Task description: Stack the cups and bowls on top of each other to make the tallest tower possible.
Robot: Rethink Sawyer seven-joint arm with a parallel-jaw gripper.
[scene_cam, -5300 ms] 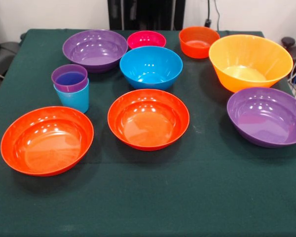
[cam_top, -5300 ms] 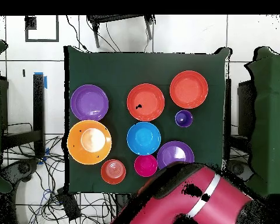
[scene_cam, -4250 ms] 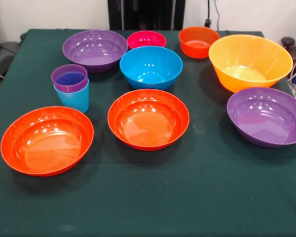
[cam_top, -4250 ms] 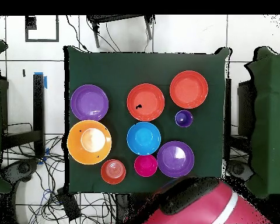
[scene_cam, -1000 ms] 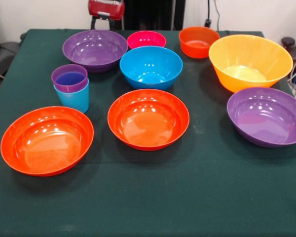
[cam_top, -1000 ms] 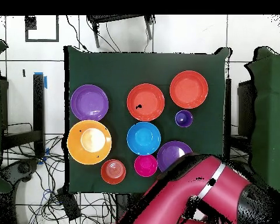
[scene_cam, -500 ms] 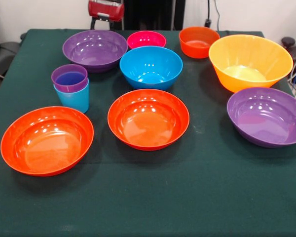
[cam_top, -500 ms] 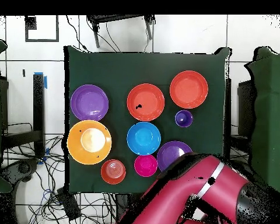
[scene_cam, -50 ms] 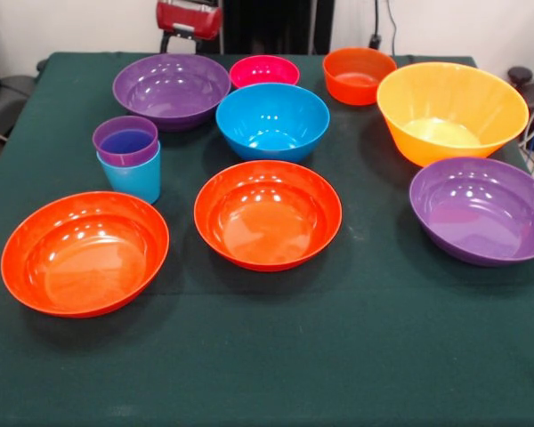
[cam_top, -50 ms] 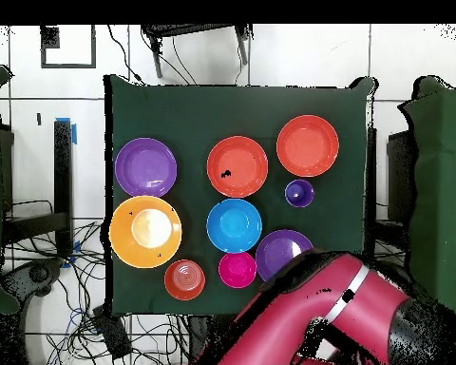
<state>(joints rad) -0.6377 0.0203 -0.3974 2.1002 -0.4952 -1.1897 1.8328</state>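
The purple cup (scene_cam, -50 ms: 125,140) sits nested in the light blue cup (scene_cam, -50 ms: 135,181) at the left; from overhead this small tower (cam_top, -50 ms: 299,193) shows purple. Around it stand separate bowls: a far purple bowl (scene_cam, -50 ms: 171,89), pink (scene_cam, -50 ms: 264,71), small orange (scene_cam, -50 ms: 359,75), blue (scene_cam, -50 ms: 272,120), large yellow-orange (scene_cam, -50 ms: 452,111), right purple (scene_cam, -50 ms: 481,209) and two orange-red ones (scene_cam, -50 ms: 267,213) (scene_cam, -50 ms: 84,252). The arm's red end (scene_cam, -50 ms: 190,18) hangs at the top edge behind the far purple bowl. How its gripper stands does not show.
The green table (scene_cam, -50 ms: 338,356) carries everything. In the overhead view the red arm (cam_top, -50 ms: 308,314) reaches over the table's near edge and covers part of a purple bowl (cam_top, -50 ms: 281,249). Cables lie on the floor around the table.
The arm has swung in over the purple bowl, and its red end has appeared at the front view's top edge. No cup or bowl has moved.
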